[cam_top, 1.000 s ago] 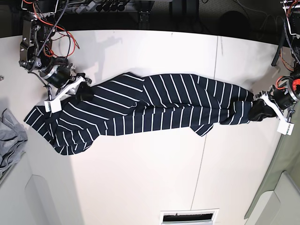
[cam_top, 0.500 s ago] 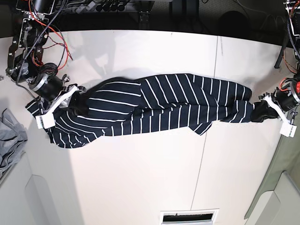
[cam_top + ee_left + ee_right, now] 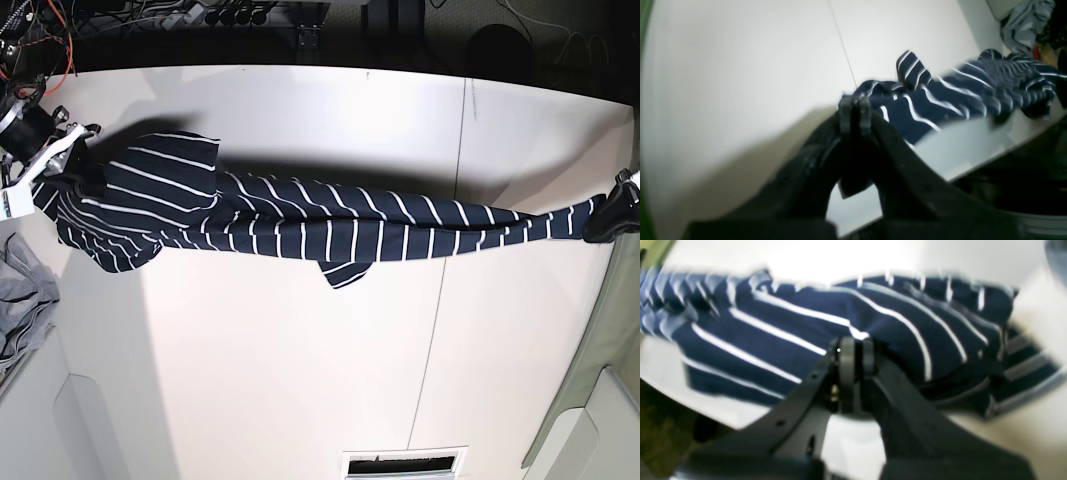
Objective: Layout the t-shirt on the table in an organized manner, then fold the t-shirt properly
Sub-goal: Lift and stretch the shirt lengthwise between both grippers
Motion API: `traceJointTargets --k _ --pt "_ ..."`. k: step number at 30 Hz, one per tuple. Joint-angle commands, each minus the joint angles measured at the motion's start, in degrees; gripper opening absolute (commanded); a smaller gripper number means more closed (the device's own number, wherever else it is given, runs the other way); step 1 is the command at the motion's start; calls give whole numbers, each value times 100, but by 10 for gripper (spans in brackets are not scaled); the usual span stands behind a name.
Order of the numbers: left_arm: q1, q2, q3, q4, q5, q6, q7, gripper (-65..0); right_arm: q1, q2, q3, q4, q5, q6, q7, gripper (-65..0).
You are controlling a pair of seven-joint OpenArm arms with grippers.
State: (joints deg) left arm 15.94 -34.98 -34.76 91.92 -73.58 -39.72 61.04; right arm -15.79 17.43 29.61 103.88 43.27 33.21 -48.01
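The dark navy short-sleeved fabric t-shirt with thin white stripes (image 3: 300,225) is stretched into a long, narrow rope across the wide smooth white bench (image 3: 300,380), one end at each side edge. The right hand (image 3: 855,351) has its jaws pressed together, pinching a bunch of the striped fabric. The left hand (image 3: 855,110) is likewise clamped shut with the cloth gathered at its tips. In the base view that left hand (image 3: 622,208) sits at the very edge of the bench, with the cloth tapering to a thin twisted neck there. The main risk, as I judge it, is over-tension: with the garment this taut, any further outward pull could drag the thin neck out of the left hand's pinch, and the shirt would snap back into a heap. A second risk is that the shirt is bunched lengthwise, not spread, so lowering it as it is would lay down a twisted strip with a sleeve flap (image 3: 345,272) folded under, not a flat shape fit for folding. The right hand's end also lies close to the plain grey cloth garment (image 3: 22,295) at the bench's side; a sweep there could snag it.
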Motion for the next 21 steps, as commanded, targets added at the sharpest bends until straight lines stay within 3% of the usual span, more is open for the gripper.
traceJointTargets --k 1,6,10,15,21 --pt "24 -114 -46 81 -142 -28 -103 -650 -2 83 37 96 133 26 153 -650" --pt "136 24 -46 81 -118 -28 -197 -650 24 85 26 79 125 26 417 -650" --pt "-28 22 -44 79 466 -28 -870 -650 374 83 -46 -28 -7 26 669 -650" --pt "-597 20 129 -22 1307 -28 -1377 -650 1329 85 -640 -837 -396 26 778 -650" --pt "-1792 -144 933 -817 2140 -28 -1709 -650 2889 101 -1272 -2017 -857 20 855 -650"
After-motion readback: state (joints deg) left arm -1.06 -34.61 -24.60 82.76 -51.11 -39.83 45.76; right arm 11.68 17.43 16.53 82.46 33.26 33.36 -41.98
